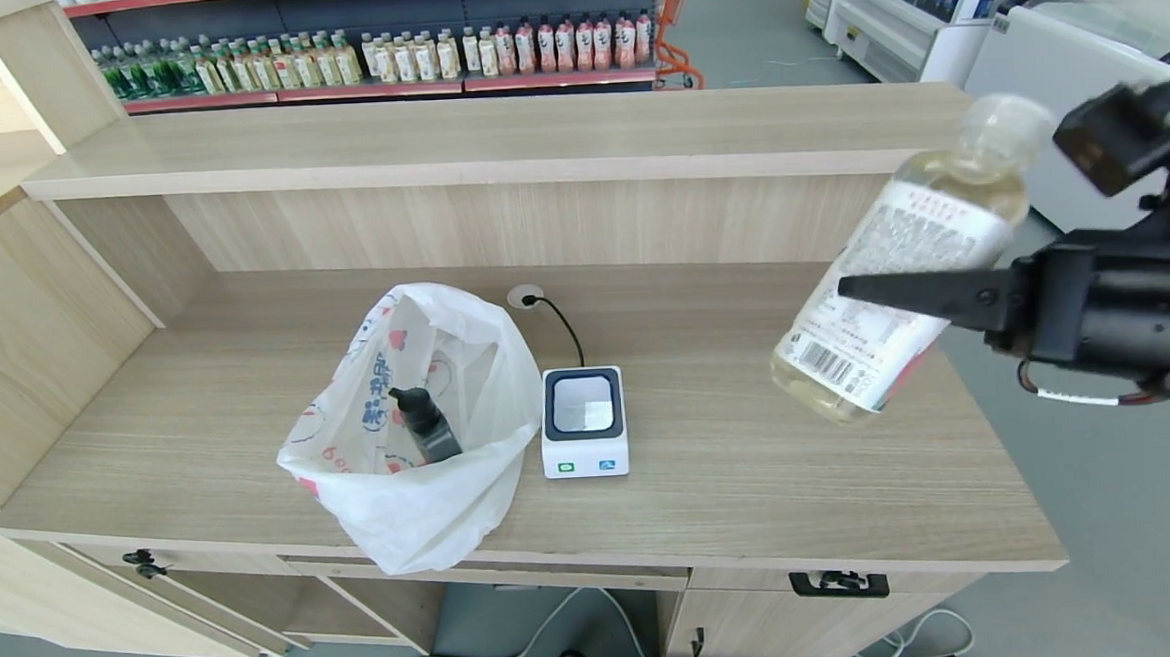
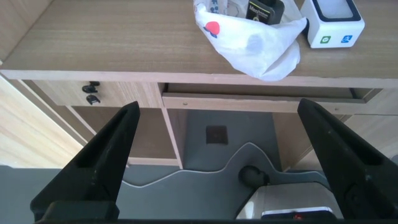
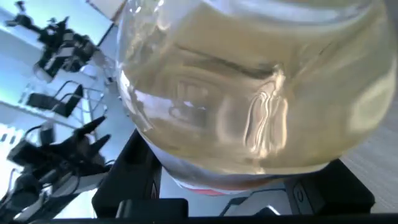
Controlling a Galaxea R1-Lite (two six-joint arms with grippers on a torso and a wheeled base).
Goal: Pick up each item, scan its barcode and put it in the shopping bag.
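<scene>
The clear bottle [image 3: 249, 93] of pale yellow liquid sits right against the right wrist lens, its rounded base bulging toward the camera. The right gripper [image 1: 883, 288] is clamped across the bottle's [image 1: 902, 262] labelled middle, and its arm comes in level from the right, high over the right end of the counter [image 1: 733, 481]. The left gripper [image 2: 217, 155] is held nearly level in front of the counter, higher than its top, fingers spread wide with nothing between them.

On the pale wooden counter stand a white shopping bag [image 1: 419, 417] (a dark pump bottle [image 1: 425, 427] already inside) and, just beside it, a white scanner [image 1: 584, 421] with its cable [image 1: 565, 330]. Behind are shelves [image 1: 381, 59] of drinks and chest freezers [image 1: 1060, 33].

The bottle's long axis runs diagonally: cap up and away to the right, base down toward the counter, barcode near the base facing the head camera.
</scene>
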